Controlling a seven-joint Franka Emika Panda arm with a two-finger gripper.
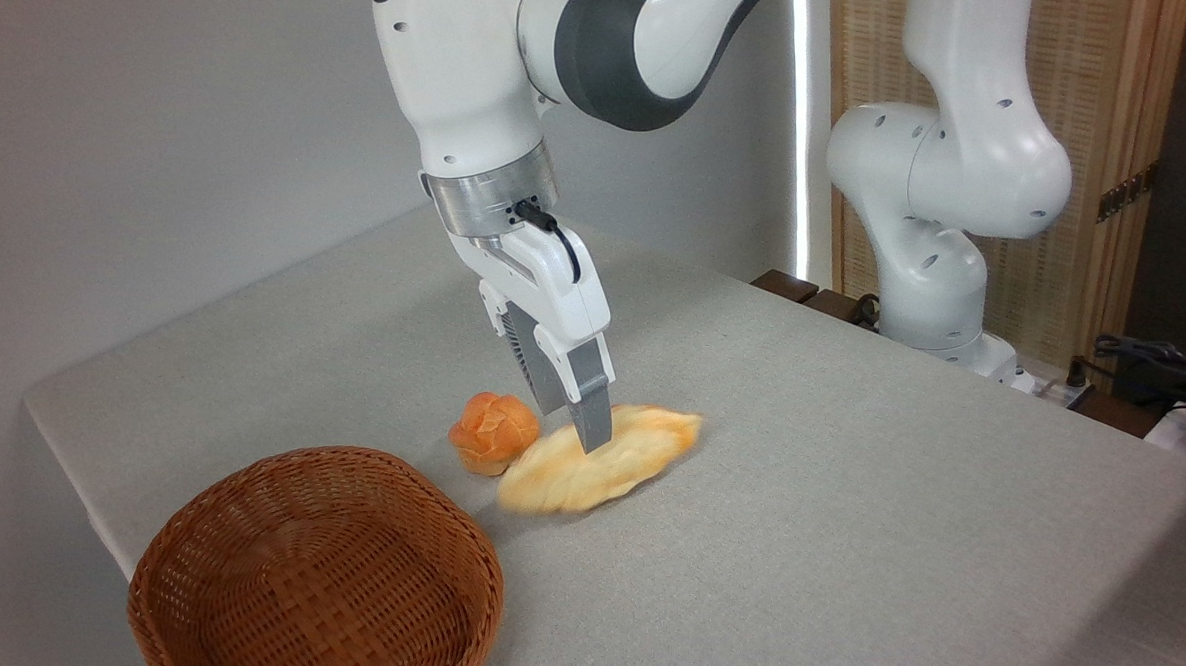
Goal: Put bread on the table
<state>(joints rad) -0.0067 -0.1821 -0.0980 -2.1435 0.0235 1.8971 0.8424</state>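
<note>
The bread [604, 460], a long pale yellow braided loaf with a browned end, is blurred and sits low over the table [810, 484], just right of the small orange bun. Whether it touches the cloth I cannot tell. My gripper [587, 435] comes down from above and is part open at the loaf near its middle, one grey finger [588, 408] showing in front.
A small round orange bun [493, 432] lies on the cloth right beside the loaf's left end. A brown wicker basket [313, 575] stands empty at the front left corner. The arm's white base [936, 288] rises at the back right, with cables [1155, 363] beyond.
</note>
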